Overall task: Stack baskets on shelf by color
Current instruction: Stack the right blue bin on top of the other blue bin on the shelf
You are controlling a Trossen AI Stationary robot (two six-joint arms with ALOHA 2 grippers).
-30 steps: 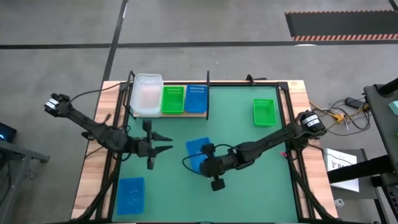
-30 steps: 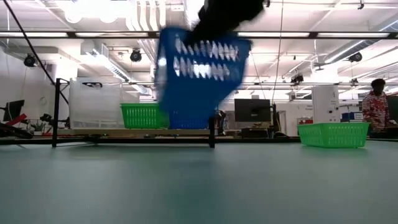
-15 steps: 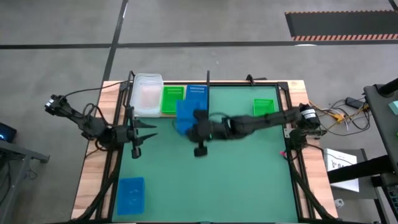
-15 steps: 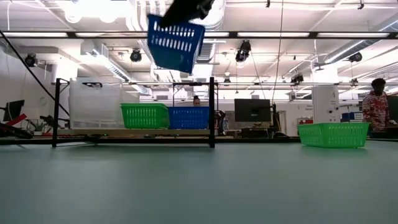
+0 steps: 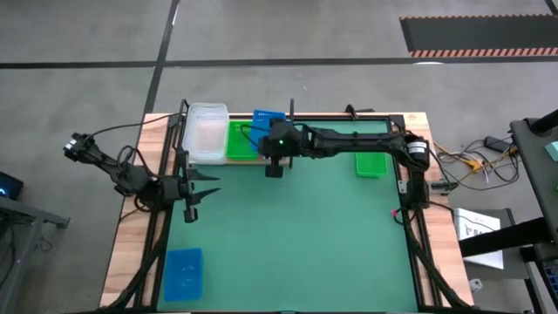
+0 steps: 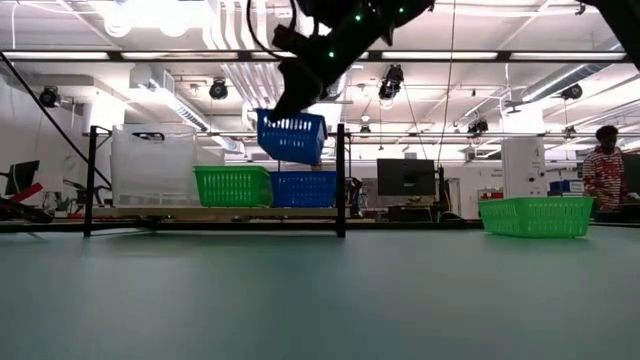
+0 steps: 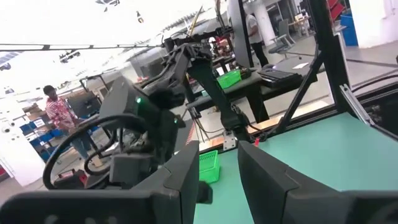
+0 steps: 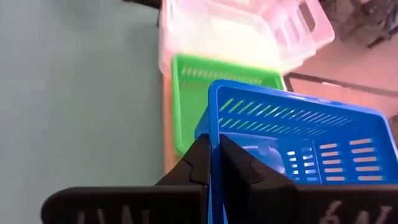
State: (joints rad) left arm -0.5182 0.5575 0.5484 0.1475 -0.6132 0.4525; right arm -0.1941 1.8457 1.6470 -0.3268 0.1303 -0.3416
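Observation:
My right gripper [image 8: 216,163] is shut on a blue basket [image 6: 292,136], held in the air over the shelf [image 6: 180,213] at the table's far edge. On the shelf board stand clear baskets [image 5: 207,133], a green basket [image 5: 241,139] and another blue basket [image 6: 305,188], which sits right under the held one. A second green basket [image 5: 370,161] rests on the green mat at the right. A third blue basket [image 5: 183,272] lies near the near left corner. My left gripper [image 5: 207,183] hovers open at the mat's left side, touching nothing. My right gripper pinches one side wall of the blue basket at its rim [image 8: 214,127], one finger inside the basket and one outside. The fingers slant down from the table's right side. The basket hangs a little tilted, open side up, clear of the blue basket below.
Black uprights [image 6: 340,180] stand at the shelf's ends, one close beside the held basket. The green mat [image 5: 296,235] covers the table between the arms. A person [image 6: 603,170] stands in the room beyond the table's right end.
My right gripper has swung from the mat's middle toward the far edge and risen a little, carrying the blue basket to a spot over the shelf's right end. My left gripper has drawn back toward the table's left edge, staying open.

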